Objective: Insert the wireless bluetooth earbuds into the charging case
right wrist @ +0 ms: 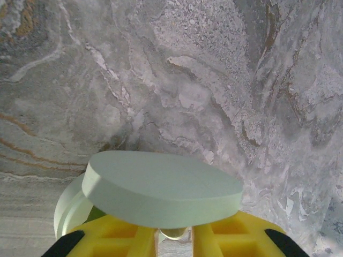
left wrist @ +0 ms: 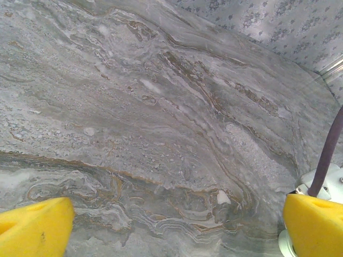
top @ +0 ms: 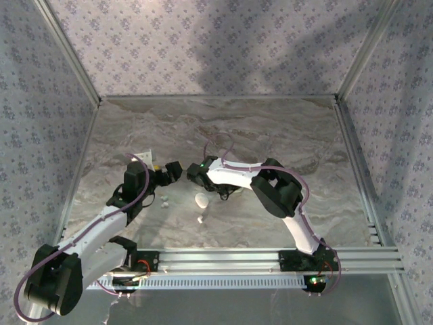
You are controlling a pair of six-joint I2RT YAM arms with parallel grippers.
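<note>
From the near edge, both arms reach inward over the marbled bench (top: 270, 128). We see the left arm stretched low and the right arm folded at a sharp elbow, with their tips almost meeting mid-bench. The left hand (top: 170, 170) is spread wide, with nothing between its fingers. The right hand (top: 194, 172) is clamped on a pale green oval charging case (right wrist: 161, 190). A lone earbud (top: 200, 219) lies nearest us. Just beyond it sits a white oval case (top: 201, 200), and left of that, beside the left arm, are two more tiny whitish earbuds (top: 163, 200).
</note>
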